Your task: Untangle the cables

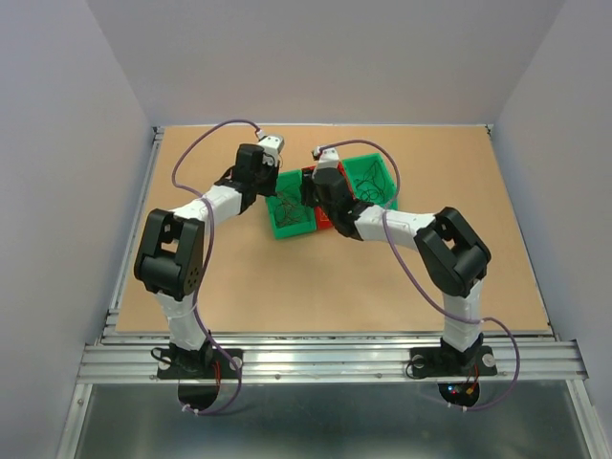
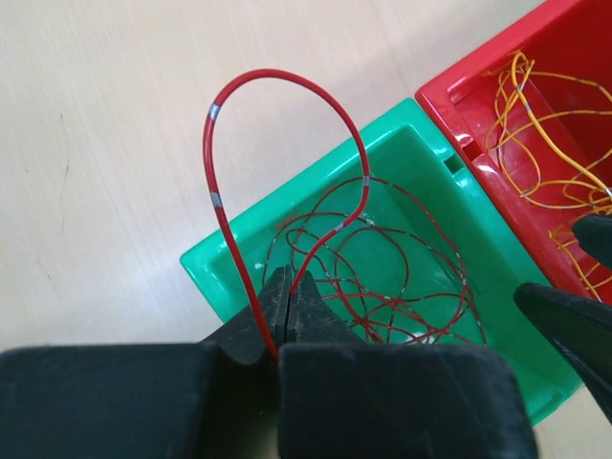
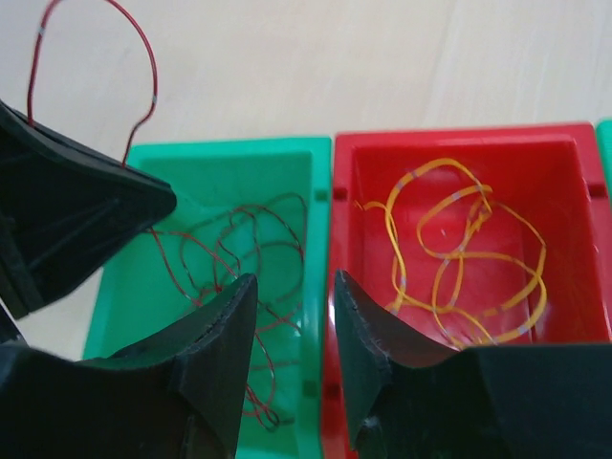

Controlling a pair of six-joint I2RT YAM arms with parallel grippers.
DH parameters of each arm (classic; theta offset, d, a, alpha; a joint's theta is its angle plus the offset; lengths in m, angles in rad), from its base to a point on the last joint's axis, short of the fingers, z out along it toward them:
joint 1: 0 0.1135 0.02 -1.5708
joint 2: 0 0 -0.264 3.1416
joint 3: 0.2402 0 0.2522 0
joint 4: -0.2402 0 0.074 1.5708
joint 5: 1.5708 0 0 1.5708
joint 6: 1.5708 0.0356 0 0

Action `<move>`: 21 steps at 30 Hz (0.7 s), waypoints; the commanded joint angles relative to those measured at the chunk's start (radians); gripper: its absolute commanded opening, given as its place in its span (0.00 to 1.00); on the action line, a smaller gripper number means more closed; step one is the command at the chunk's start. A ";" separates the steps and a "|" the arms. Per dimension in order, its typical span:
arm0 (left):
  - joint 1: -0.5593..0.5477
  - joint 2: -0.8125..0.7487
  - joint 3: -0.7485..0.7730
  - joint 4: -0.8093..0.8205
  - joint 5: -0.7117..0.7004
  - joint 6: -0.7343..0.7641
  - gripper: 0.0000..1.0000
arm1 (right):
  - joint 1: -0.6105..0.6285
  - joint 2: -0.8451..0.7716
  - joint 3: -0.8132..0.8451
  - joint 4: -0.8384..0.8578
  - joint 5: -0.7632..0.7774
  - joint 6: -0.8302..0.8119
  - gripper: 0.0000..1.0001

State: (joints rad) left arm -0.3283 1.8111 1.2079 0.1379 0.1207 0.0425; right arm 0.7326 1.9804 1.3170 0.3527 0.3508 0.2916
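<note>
My left gripper [image 2: 290,277] is shut on a red cable [image 2: 277,75]. The cable arches up in a tall loop and runs back down into a green bin [image 2: 206,273], where more thin red cables [image 2: 402,287] lie coiled. Next to it stands a red bin [image 3: 449,134] holding curly orange-yellow cables [image 3: 459,258]. My right gripper [image 3: 294,277] hangs open over the wall shared by the green bin [image 3: 220,153] and the red bin, with nothing between its fingers. One black finger of the left gripper [image 3: 67,191] shows at the left of the right wrist view.
From above, both wrists crowd over the bins at the back middle of the brown table [image 1: 287,287]. A second green bin [image 1: 373,177] with dark cables sits right of the red bin [image 1: 325,222]. Grey walls enclose the table.
</note>
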 commanded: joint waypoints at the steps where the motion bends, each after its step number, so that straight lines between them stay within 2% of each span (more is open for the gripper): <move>1: -0.049 -0.055 -0.011 0.032 -0.085 0.036 0.00 | -0.016 -0.115 -0.085 -0.026 0.011 0.026 0.42; 5: -0.112 -0.019 0.018 -0.029 -0.157 0.057 0.00 | -0.048 -0.186 -0.174 0.000 0.022 0.056 0.41; 10: -0.143 -0.009 0.058 -0.136 -0.125 0.060 0.02 | -0.105 -0.296 -0.285 0.028 -0.022 0.113 0.40; 11: -0.143 -0.013 0.062 -0.168 -0.074 0.066 0.03 | -0.116 -0.308 -0.314 0.031 -0.022 0.118 0.39; 14: -0.146 -0.007 0.074 -0.236 -0.037 0.082 0.06 | -0.124 -0.348 -0.354 0.043 -0.013 0.127 0.39; 21: -0.153 0.094 0.114 -0.285 -0.067 0.109 0.14 | -0.124 -0.365 -0.369 0.058 -0.035 0.141 0.38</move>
State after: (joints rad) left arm -0.4805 1.8416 1.2613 -0.0978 0.0528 0.1211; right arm 0.6037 1.6489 0.9653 0.3519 0.3286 0.4126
